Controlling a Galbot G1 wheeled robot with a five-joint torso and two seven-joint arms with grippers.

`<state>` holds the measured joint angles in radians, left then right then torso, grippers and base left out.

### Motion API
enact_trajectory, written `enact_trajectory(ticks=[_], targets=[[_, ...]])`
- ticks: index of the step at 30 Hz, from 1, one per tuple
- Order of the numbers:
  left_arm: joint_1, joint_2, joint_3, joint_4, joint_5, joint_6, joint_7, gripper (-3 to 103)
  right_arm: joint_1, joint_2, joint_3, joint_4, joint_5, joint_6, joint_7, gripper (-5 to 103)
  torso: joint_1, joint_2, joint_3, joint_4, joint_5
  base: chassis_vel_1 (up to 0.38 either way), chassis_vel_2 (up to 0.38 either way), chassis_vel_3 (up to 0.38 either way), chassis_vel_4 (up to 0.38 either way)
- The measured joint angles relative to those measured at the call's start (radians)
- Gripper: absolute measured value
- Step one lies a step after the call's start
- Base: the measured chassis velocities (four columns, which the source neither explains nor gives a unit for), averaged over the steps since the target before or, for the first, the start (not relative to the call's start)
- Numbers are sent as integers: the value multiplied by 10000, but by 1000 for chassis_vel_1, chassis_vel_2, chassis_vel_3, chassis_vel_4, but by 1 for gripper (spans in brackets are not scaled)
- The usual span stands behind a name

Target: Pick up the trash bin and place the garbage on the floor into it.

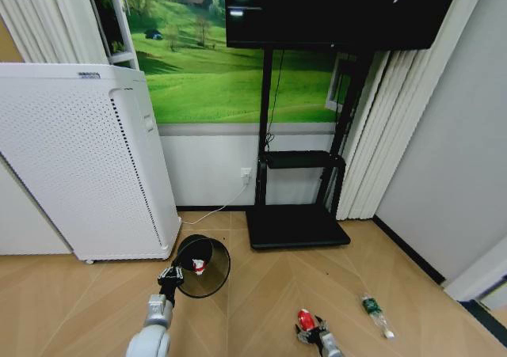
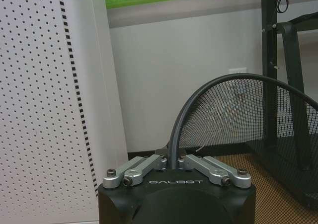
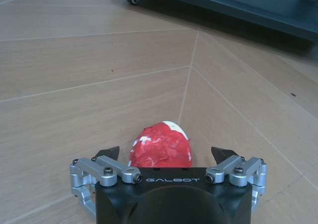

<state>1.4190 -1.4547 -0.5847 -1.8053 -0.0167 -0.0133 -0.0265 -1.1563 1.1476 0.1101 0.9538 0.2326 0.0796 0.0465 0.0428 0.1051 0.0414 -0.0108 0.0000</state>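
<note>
The white perforated appliance (image 1: 87, 159) stands at about ten o'clock from the robot, and just beside its lower corner, at roughly eleven o'clock, the trash bin (image 1: 203, 264) hangs tipped with its mouth turned toward the robot, a red-and-white wrapper (image 1: 198, 267) already lying inside it. The left gripper (image 1: 170, 277) is clenched on the bin's near rim (image 2: 198, 97), the black hoop rising straight up between its closed fingers in the left wrist view. On the bare wooden floor (image 1: 261, 294), the clear bottle (image 1: 376, 313) with its green label lies at about two o'clock, its long axis running from near-right to far-left, well apart from both arms. The red packet (image 3: 161, 147) is what the coming move turns on: it lies at about one o'clock, directly ahead of the right gripper (image 3: 166, 154), its length pointing straight away from the palm, and the released fingers (image 3: 108, 153) stand one on each side of it without touching. The right arm is plainly the nearer one, so a close from here looks likely to catch the packet across its width.
</note>
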Motion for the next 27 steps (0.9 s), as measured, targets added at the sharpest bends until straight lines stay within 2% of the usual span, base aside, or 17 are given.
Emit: enact_trajectory(ticks=[4,9,10,12,16,18,19,22,24,25,27], targets=[[2,-1,-2,3,10,-17,-1,3,75,-102,50,-78,-74,-175,125,102,0,0,0,1,4,0,0,0,0],[-5,-18,7,3,52,-24,-3,3,-123,-345,166,50,-117,-280,204,89,-1,0,-1,-2,0,0,0,0,0],[-5,-18,7,3,52,-24,-3,3,-123,-345,166,50,-117,-280,204,89,-1,0,-1,-2,0,0,0,0,0],[-5,-36,27,3,72,-33,-5,3,-264,-427,238,90,-157,-281,217,78,-1,0,-1,-2,-2,0,0,0,0],[11,-40,35,3,96,-54,-7,3,-379,-482,295,158,-174,-280,117,71,-1,1,0,-2,-2,0,0,0,0],[18,-32,34,8,100,-76,-8,3,-443,-489,345,200,-192,-260,10,61,-1,1,1,-3,-2,0,0,0,0],[18,-32,34,8,100,-76,-8,3,-443,-489,345,200,-192,-260,10,61,-1,1,1,-3,-2,0,0,0,0],[16,-15,30,16,100,-100,-8,3,-463,-456,389,210,-216,-171,-9,51,-1,0,1,-6,-3,0,0,0,0],[15,-13,30,17,100,-103,-8,3,-468,-456,392,220,-217,-165,-8,51,0,0,2,-6,-2,0,0,0,0],[8,-13,30,22,100,-106,-10,3,-478,-467,396,255,-217,-148,-9,46,-1,-2,2,-5,2,0,0,0,0],[2,-13,32,31,100,-107,-10,3,-486,-488,403,298,-203,-143,-9,46,-1,-3,3,-4,4,0,0,0,0]])
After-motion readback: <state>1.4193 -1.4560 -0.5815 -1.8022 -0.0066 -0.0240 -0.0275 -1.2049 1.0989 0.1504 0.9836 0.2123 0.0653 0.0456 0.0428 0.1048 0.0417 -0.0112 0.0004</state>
